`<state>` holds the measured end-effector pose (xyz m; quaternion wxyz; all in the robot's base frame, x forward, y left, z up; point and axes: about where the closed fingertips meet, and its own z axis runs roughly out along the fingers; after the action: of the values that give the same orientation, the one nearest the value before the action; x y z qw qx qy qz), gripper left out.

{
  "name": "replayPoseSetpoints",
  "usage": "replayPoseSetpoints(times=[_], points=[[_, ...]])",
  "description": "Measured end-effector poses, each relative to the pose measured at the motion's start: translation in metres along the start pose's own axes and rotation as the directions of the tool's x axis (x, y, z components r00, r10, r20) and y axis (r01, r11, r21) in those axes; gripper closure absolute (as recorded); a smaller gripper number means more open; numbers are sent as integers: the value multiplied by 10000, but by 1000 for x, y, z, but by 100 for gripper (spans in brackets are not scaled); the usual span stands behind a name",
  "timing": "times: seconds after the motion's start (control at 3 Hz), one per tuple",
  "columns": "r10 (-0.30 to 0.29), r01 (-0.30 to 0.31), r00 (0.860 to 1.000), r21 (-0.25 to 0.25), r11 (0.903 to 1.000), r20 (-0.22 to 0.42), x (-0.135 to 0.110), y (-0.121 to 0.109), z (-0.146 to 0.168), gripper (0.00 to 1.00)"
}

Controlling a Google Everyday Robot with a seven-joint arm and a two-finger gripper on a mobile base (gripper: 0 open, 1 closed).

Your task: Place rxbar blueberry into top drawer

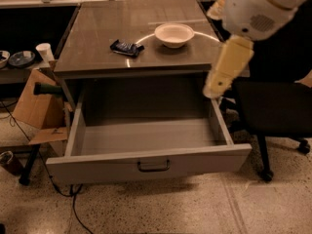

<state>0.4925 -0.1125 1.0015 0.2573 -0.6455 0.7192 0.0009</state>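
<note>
hanging gripper (213,89) beside grey tabletop (97,43) (speckled floor (195,206))

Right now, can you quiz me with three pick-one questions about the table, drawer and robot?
1. Where is the snack bar? A on the tabletop, left of the bowl; B inside the bowl; C under the bowl.
2. What colour is the bowl? A red; B white; C green.
3. How is the drawer? A shut; B taken out; C pulled open.
Answers: A, it lies flat on top; B, it looks white; C, its inside shows, with the gripper hanging by its right back corner.
</note>
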Motion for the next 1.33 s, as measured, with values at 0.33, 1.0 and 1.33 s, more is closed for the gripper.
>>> replayPoseSetpoints(times=[0.33,1.0,1.33], points=[[-373,367,9943,77,9993,997,-75,-27,32,0],[614,-597,9895,-170,9981,1307,-122,-52,72,0],[1061,-1046,9817,-178,9944,1583,-133,-61,94,0]])
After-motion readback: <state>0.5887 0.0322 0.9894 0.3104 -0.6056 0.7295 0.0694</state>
